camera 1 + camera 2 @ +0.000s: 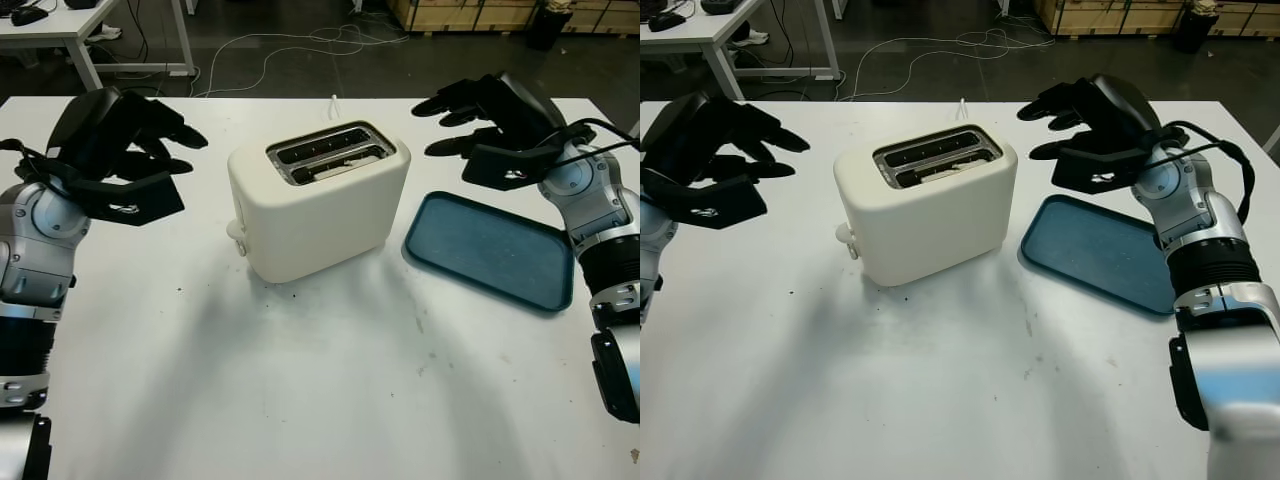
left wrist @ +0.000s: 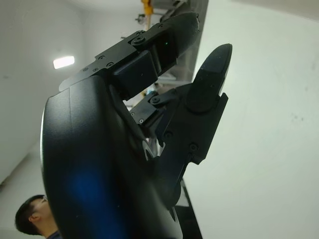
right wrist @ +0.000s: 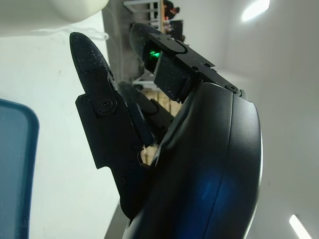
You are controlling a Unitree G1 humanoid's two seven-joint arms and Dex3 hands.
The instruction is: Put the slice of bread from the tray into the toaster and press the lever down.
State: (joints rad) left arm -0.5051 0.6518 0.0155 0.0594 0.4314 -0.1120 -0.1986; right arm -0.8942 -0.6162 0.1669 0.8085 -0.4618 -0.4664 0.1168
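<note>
A cream two-slot toaster stands in the middle of the white table. Something pale sits low inside its near slot. The lever knob sticks out of the toaster's left end, in the lower half. To the right lies the blue tray with nothing on it. My left hand hangs open above the table, left of the toaster. My right hand is open above the tray's far edge, right of the toaster. Neither hand touches anything.
A white cord runs off behind the toaster. Beyond the table's far edge are another desk, floor cables and wooden crates. A person shows in the left wrist view.
</note>
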